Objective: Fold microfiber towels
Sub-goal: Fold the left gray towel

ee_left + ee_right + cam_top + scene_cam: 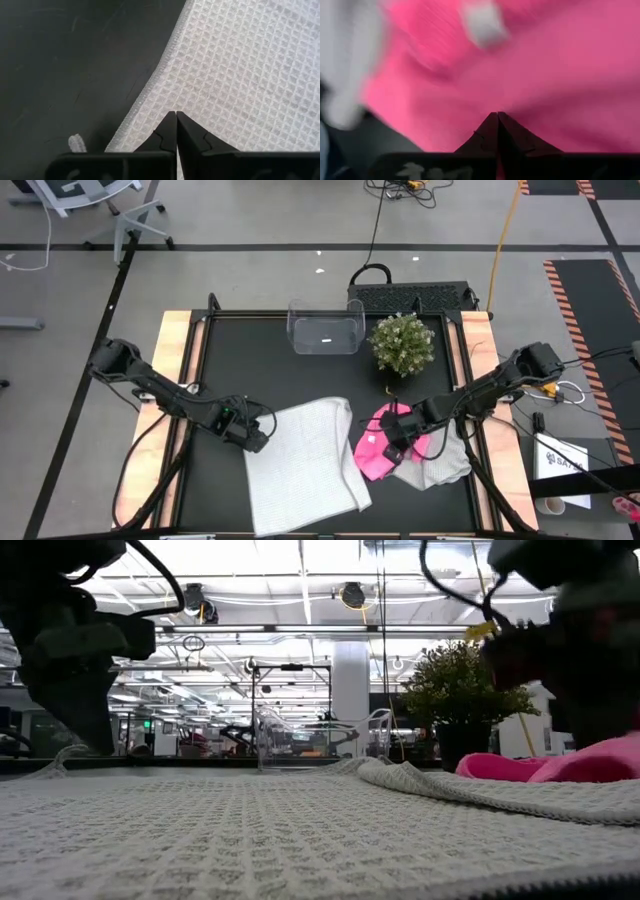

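Observation:
A white waffle-weave towel (305, 465) lies spread flat on the black table top, near the front. My left gripper (256, 440) is shut, its tips just inside this towel's left edge (150, 95). A bright pink towel (378, 448) lies bunched to the right, partly on a pale grey towel (440, 465) that is crumpled on the table. My right gripper (398, 438) is shut on the pink towel, which fills the right wrist view (560, 75). In the low view the pink towel (590, 762) lies beyond the white one (300, 830). My left gripper's shut fingertips (176, 117) slant down from the table's left side onto the white towel, just inside its left edge; the cloth beyond them lies flat. Whether they touch it, I cannot tell. My right gripper holds a bunched part of the pink towel (495, 100) near the heap's top, coming from the table's right side and slanting down. How many layers, I cannot tell. The rest of the towel lies on the grey towel and the table.
A clear plastic bin (325, 328) stands at the table's far middle, with a small potted plant (403, 343) to its right. Wooden rails (175, 370) run along both sides of the table. Bare black table (250, 360) lies between the bin and the towels.

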`<action>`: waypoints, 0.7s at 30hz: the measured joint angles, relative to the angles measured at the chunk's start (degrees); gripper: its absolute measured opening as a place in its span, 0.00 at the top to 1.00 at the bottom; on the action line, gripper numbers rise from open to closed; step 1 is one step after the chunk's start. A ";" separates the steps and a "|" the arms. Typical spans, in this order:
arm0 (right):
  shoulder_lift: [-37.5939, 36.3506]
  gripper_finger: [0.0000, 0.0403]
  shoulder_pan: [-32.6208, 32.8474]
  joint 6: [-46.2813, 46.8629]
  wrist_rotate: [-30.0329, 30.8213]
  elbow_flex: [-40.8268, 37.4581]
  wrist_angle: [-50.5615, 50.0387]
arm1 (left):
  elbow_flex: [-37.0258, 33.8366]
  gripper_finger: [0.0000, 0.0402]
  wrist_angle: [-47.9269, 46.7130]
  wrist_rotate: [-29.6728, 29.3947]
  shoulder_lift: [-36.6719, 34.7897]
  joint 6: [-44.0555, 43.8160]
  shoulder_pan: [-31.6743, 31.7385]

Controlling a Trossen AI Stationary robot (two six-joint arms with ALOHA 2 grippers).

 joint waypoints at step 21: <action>-19.54 1.00 1.34 -0.30 20.04 0.06 14.97 | -0.03 0.99 2.08 -0.50 0.00 2.50 0.02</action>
